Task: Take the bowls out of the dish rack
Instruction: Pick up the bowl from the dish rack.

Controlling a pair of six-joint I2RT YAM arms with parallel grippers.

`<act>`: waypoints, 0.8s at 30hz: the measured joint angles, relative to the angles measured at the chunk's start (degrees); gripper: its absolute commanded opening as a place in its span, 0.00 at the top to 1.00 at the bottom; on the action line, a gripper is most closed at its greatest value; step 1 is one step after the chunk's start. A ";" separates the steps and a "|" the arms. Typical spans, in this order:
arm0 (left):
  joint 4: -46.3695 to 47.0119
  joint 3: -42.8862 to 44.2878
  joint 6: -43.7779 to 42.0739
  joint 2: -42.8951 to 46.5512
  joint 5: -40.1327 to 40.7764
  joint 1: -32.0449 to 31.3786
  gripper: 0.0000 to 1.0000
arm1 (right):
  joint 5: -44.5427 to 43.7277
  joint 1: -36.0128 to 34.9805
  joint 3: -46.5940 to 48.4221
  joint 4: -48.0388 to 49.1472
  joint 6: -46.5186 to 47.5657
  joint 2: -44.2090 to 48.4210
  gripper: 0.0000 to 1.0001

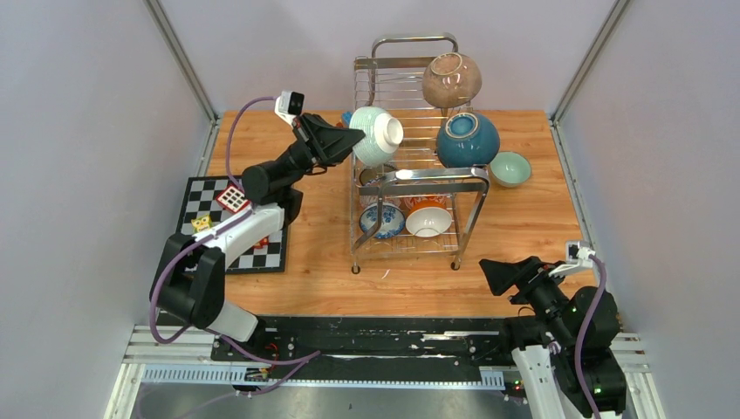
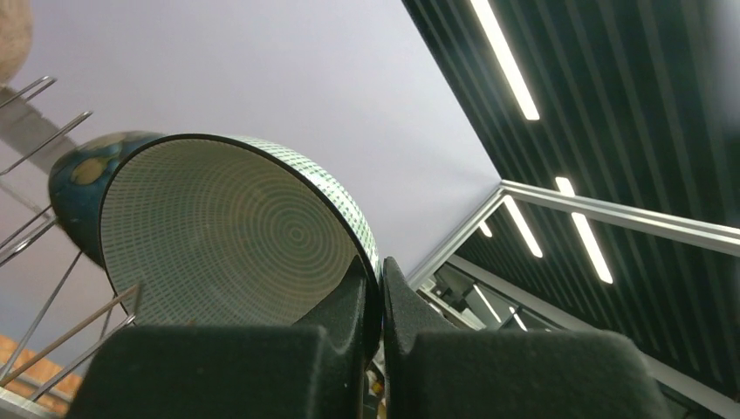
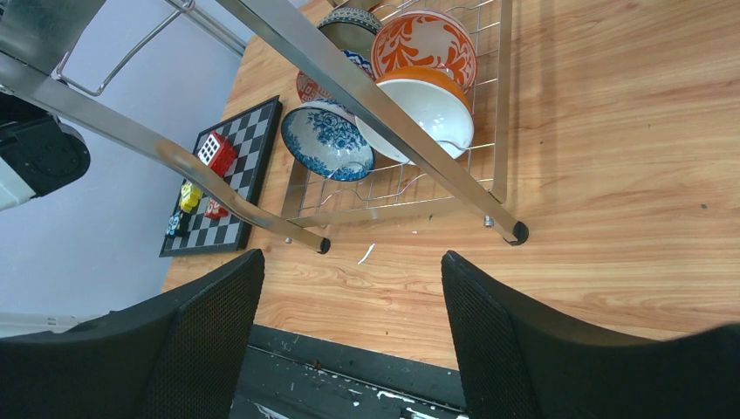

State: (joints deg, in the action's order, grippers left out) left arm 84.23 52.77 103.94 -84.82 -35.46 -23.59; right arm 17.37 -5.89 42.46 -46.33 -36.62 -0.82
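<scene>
My left gripper [image 1: 356,137] is shut on the rim of a mint green bowl [image 1: 377,135] tilted on its side at the left of the dish rack's [image 1: 425,177] upper tier. In the left wrist view the gripper [image 2: 381,271] pinches that bowl's [image 2: 227,236] edge, one finger inside and one outside. A speckled brown bowl [image 1: 451,80] and a dark teal bowl [image 1: 468,140] also sit on top. Below lie a blue-white bowl [image 3: 327,140], an orange-white bowl [image 3: 423,109] and a red patterned bowl [image 3: 425,44]. My right gripper [image 3: 352,255] hangs open and empty over the table's near edge.
A small mint green bowl [image 1: 510,168] stands on the wooden table right of the rack. A chequered board [image 1: 229,223] with small coloured blocks lies to the left, under my left arm. The rack's front feet [image 3: 519,232] stand just beyond my right gripper.
</scene>
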 measured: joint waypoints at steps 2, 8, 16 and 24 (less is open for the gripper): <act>-0.26 1.66 0.00 -0.13 0.17 -0.22 1.00 | 0.00 0.00 0.00 0.02 0.00 0.00 0.23; -1.62 6.93 -0.11 -0.15 0.94 -0.33 1.00 | 0.02 0.00 0.02 0.00 0.00 0.00 0.22; -14.38 13.33 -5.73 4.44 -1.84 -0.37 1.00 | 0.09 0.00 1.75 0.00 0.52 -0.15 0.19; -45.86 17.88 -27.56 23.04 -3.76 -0.55 1.00 | 1.51 -0.90 5.97 0.00 2.60 -1.22 0.19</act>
State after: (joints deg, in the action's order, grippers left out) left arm 38.37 70.65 76.38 -61.78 -39.22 -24.14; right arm 18.87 -6.79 48.42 -46.33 -34.02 -2.04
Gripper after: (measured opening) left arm 0.042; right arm 0.808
